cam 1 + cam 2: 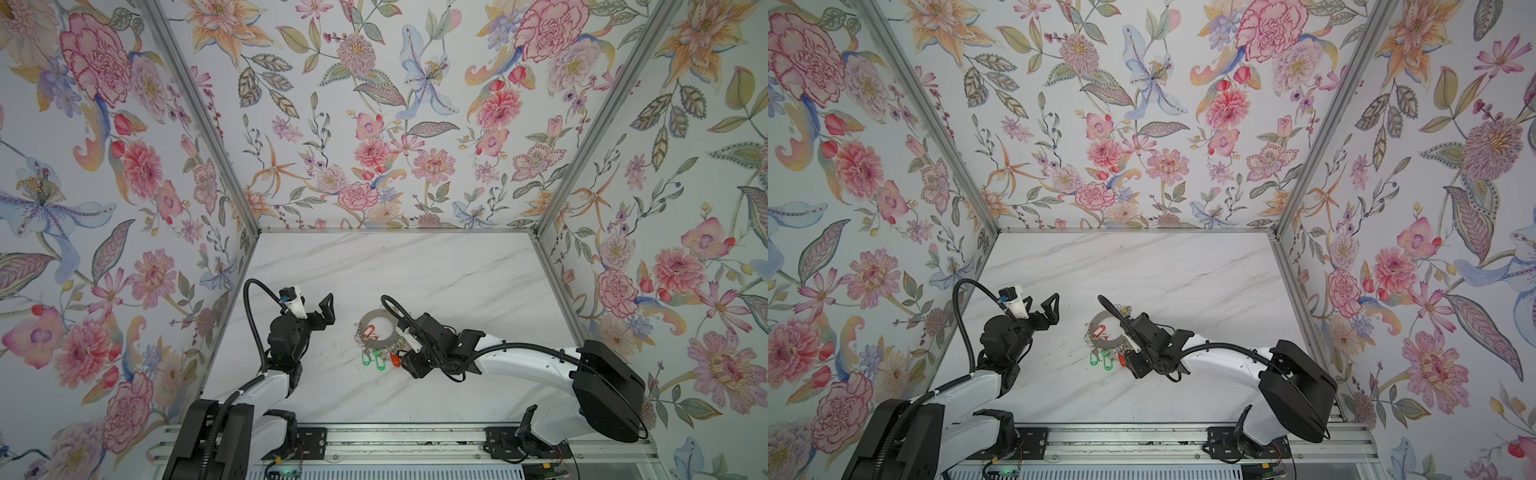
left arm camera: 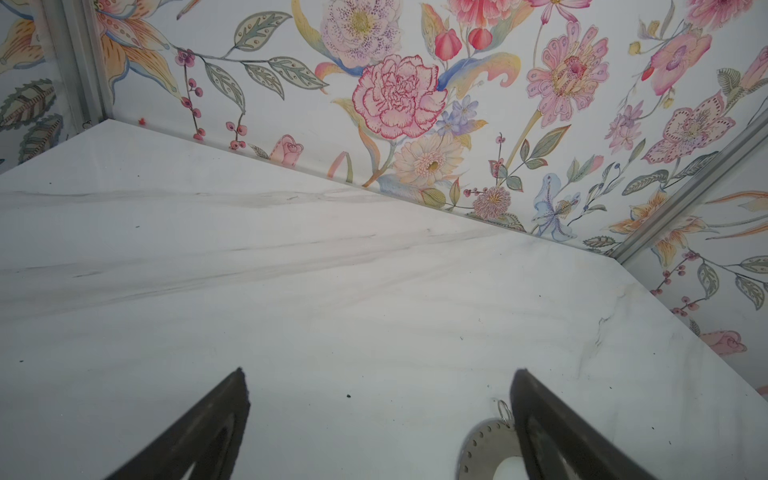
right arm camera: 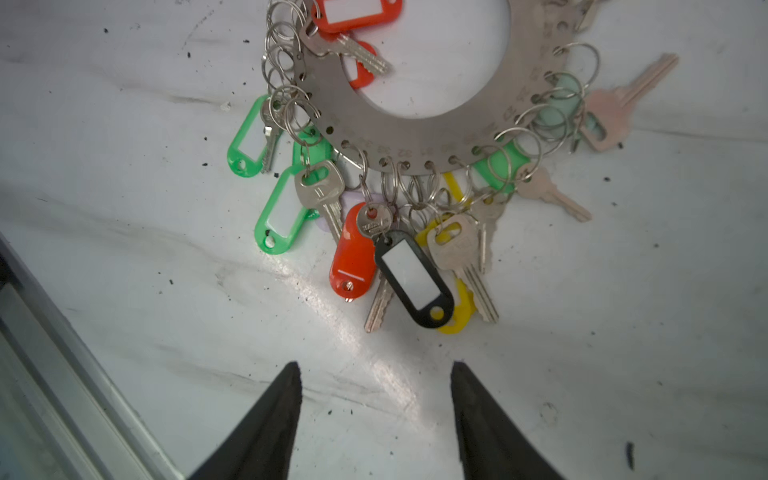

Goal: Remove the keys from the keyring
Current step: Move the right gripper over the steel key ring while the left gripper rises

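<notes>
Right wrist view: the right gripper (image 3: 376, 370) hangs low over the white marble bench (image 3: 166, 249), its two black jaws partly apart with nothing between them. Just ahead of it lies the keyring (image 3: 415, 141), a flat grey metal disc near the middle of the bench. The keys (image 3: 453, 245) fan out from small wire rings along its rim, mixed with green, red, yellow and black tags. A black tag (image 3: 411, 278) and a red tag (image 3: 353, 257) lie nearest the jaws.

In the left wrist view, the left gripper (image 2: 380, 372) is spread wide and empty, raised towards the bench's left edge, with the disc's rim just beside one finger.

Every key seen appears attached, so the task looks barely begun; this seems to be the approach to a first grasp. Next, the right gripper probably needs to advance and close on one key or tag. The left would likely have to pin the disc.
</notes>
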Motion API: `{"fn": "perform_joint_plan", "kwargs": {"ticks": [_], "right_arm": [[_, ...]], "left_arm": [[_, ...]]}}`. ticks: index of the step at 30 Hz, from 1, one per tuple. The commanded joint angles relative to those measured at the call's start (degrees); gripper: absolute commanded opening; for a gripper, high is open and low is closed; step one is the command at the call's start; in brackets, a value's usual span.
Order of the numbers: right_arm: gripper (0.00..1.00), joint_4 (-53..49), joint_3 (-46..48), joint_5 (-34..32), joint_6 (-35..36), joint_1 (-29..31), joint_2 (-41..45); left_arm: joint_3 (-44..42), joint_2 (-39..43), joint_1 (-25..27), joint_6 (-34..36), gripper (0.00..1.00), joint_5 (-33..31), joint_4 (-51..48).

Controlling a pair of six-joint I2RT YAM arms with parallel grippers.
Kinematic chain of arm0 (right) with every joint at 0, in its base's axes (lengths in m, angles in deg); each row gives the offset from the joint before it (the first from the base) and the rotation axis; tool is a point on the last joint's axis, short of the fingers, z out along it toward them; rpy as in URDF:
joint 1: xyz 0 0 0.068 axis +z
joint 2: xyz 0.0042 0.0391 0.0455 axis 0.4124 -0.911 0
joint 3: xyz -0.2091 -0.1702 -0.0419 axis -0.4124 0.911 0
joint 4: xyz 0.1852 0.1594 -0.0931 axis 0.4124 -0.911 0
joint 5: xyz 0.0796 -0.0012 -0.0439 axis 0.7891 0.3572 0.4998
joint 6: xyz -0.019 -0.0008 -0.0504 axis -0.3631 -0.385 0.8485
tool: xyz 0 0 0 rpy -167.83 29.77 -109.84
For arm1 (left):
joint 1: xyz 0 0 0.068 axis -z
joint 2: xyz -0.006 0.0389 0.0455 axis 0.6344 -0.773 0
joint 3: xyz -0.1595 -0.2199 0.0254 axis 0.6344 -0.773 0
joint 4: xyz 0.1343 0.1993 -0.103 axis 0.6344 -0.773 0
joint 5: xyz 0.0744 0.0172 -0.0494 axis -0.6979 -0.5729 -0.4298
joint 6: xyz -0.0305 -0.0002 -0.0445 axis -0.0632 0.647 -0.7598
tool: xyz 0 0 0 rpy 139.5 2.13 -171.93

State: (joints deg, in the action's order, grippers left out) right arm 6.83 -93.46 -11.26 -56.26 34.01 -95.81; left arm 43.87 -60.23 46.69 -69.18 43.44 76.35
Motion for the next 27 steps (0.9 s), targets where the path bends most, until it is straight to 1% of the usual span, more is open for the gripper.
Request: {"fn": "perform_joint_plan", "kwargs": {"ticks": [1, 3, 6, 8, 11, 13, 18, 20, 22, 25, 27], "right_arm": [[0.60, -1.9, -5.5, -4.6, -1.1, 1.5, -4.8], [0.60, -1.9, -9.0, -5.7, -0.9, 1.4, -9.2], [0.59, -3.1, -12.5, -9.1, -0.8, 1.4, -13.5], [0.59, -5.1, -14.2, -11.1, 0.0, 1.7, -16.2], [0.55, -8.5, -16.2, -14.9, 0.9, 2.5, -18.9], [0.52, -9.2, -16.5, -15.7, 1.1, 2.2, -19.9], [0.47, -10.5, -14.4, -14.8, 1.1, -0.7, -18.0], [0.47, -10.5, -12.4, -14.9, 1.2, -3.3, -15.9], [0.47, -10.5, -10.7, -14.2, 1.5, -7.4, -13.9], [0.46, -10.6, -10.3, -12.8, 2.6, -12.7, -11.6], [0.46, -10.6, -11.0, -11.9, 3.5, -13.9, -9.7]], "left_arm": [[0.0, -0.2, 0.3, -0.1, 0.99, 1.5, 2.0], [0.3, -0.3, 0.3, 0.3, 0.99, 1.0, 1.3], [1.7, 0.0, 0.3, 1.3, 0.99, 1.2, -2.1], [1.0, 0.4, 0.3, 1.6, 0.99, 0.4, -1.7], [1.0, 0.4, 0.3, 2.0, 0.99, -0.9, -1.7], [1.3, 0.4, 0.3, 2.4, 0.99, -0.7, -2.4], [1.3, 0.2, 0.3, 2.4, 0.99, -0.8, -2.7], [1.5, 0.1, 0.3, 2.2, 0.99, -0.3, -2.8], [1.6, -0.1, 0.3, 1.9, 0.99, 0.5, -2.6], [1.6, -0.2, 0.3, 1.6, 0.99, 0.7, -2.3], [1.5, -0.3, 0.3, 1.4, 0.99, 0.8, -2.2]]}}
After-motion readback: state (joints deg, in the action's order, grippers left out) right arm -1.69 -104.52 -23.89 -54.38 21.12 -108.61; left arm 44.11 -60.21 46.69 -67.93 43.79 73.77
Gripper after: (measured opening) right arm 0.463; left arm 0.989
